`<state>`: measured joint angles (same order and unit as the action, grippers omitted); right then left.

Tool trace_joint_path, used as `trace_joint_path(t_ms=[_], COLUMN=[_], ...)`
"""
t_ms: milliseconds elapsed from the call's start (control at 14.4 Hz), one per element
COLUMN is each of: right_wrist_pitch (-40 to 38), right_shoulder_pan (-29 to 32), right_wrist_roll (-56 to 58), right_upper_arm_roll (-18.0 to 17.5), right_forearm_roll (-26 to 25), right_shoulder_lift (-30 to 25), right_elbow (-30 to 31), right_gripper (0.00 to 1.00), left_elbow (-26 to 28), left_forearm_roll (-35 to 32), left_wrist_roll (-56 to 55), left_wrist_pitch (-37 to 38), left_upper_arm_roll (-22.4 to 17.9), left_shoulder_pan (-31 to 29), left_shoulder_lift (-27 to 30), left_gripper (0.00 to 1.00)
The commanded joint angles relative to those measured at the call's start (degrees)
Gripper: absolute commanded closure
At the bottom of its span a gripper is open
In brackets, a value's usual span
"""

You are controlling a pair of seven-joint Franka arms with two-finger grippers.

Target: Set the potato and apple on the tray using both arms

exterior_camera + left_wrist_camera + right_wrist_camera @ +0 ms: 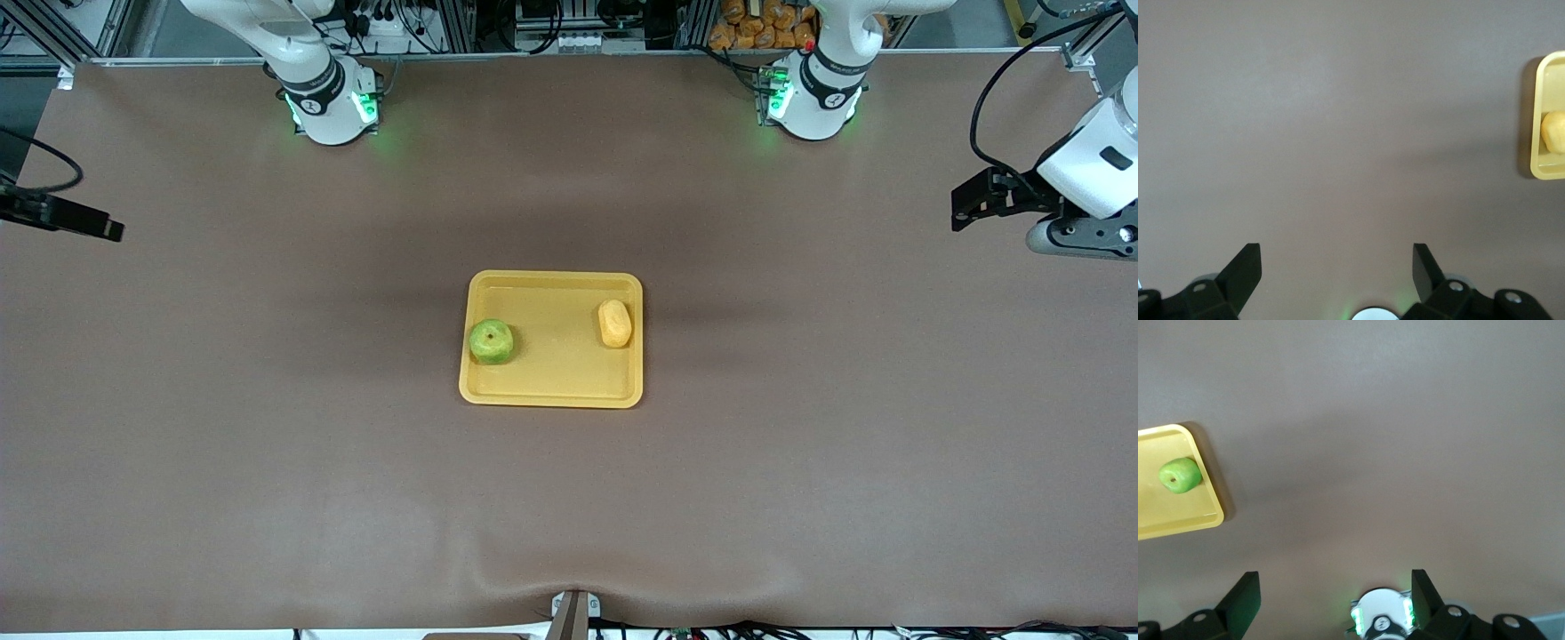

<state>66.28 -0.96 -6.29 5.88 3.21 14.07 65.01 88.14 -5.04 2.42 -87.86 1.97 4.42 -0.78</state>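
The yellow-orange tray [556,360] lies in the middle of the table. The green apple [491,341] rests in it toward the right arm's end, and the yellow potato [614,322] toward the left arm's end. My left gripper [965,209] hangs high over bare table at the left arm's end, open and holding nothing. In the left wrist view, the left gripper [1337,250] has nothing between its jaws, with the tray's corner [1541,170] and the potato [1555,131] at the frame's edge. My right gripper [107,229] [1335,577] hangs open and holding nothing over the opposite end; its view shows the apple [1180,475] in the tray [1178,517].
A brown cloth covers the whole table. The two arm bases [333,107] [813,102] stand with green lights along the farthest edge. A pile of orange items [765,22] sits off the table past that edge. A small clamp [573,613] grips the nearest edge.
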Motion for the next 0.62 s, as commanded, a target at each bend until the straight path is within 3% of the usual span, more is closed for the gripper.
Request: trace_joint_path(t_ms=[0, 556], right_wrist_pitch=[7.96, 21.95], right_shoulder_pan=[-0.36, -0.53], right_wrist_roll=[3.83, 16.66], right_upper_arm_roll=[-0.17, 1.59], right_forearm_roll=[-1.89, -3.65], right_shoulder_lift=[-7.10, -18.10], right_elbow=[12.90, 29.63], right_gripper=[0.00, 0.00], left_elbow=[-0.25, -0.25], left_forearm_roll=[-0.32, 2.93], left_wrist_roll=[0.48, 1.36], left_wrist_pitch=[-0.82, -0.65], left_upper_arm_roll=[0.06, -0.56], left_shoulder_pan=[-0.20, -0.73], left_shoulder_lift=[0.08, 0.52], left_gripper=[0.00, 0.00])
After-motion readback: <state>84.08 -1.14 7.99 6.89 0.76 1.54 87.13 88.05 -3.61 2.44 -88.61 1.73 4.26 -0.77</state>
